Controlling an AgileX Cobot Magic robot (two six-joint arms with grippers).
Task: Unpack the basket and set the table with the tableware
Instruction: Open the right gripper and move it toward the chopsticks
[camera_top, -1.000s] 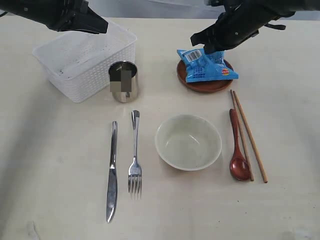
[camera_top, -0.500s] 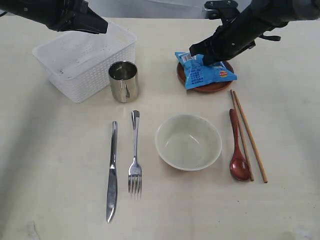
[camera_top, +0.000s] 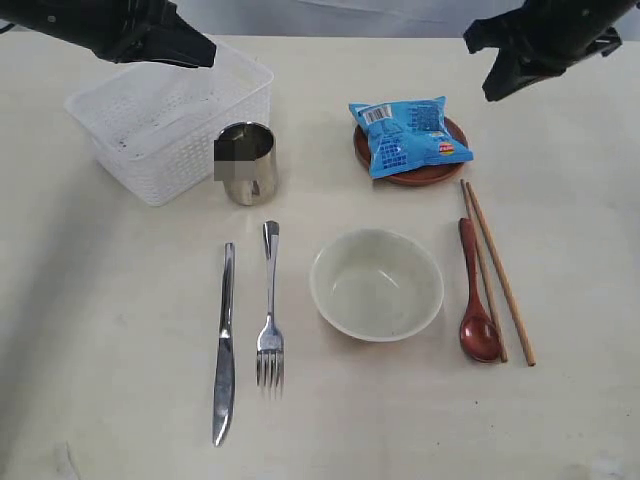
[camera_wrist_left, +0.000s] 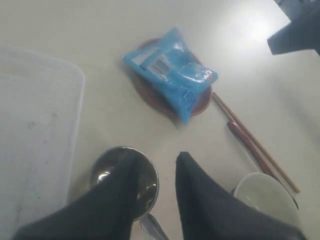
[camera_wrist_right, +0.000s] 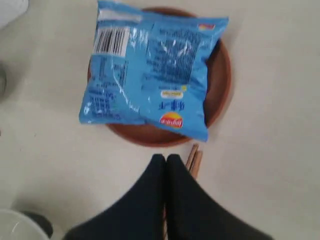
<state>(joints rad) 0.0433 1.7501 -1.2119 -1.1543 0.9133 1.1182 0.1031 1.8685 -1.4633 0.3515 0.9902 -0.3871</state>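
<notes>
In the exterior view the basket (camera_top: 165, 120) stands at the far left of the table (camera_top: 100, 330) and looks empty, though its floor is hazy. The cup (camera_top: 247, 163) stands just beside its near corner. Nearer lies the setting: knife (camera_top: 224, 345) and fork (camera_top: 269, 310) left of the bowl (camera_top: 376, 284), spoon (camera_top: 477, 295) and chopsticks (camera_top: 497, 270) right of it, all four with their long axes running near to far. Beyond the chopsticks sits the plate (camera_top: 405, 172), with the packet (camera_top: 410, 135) lying on it. The left gripper (camera_top: 198, 50) hangs over the basket's far rim. The right gripper (camera_top: 495, 82) hangs raised beyond and to the right of the plate, clear of the packet, and is much the nearer arm to it. In the left wrist view the fingers (camera_wrist_left: 125, 195) stand apart with nothing between them, the cup directly below and the plate farther off. In the right wrist view the fingers (camera_wrist_right: 150, 200) are pressed together and empty, their tips over the chopsticks' far ends, just short of the plate's rim. The packet covers most of the plate. With the basket seemingly emptied, the setting looks all but done, and any touch-up at the plate would fall to the right arm.
</notes>
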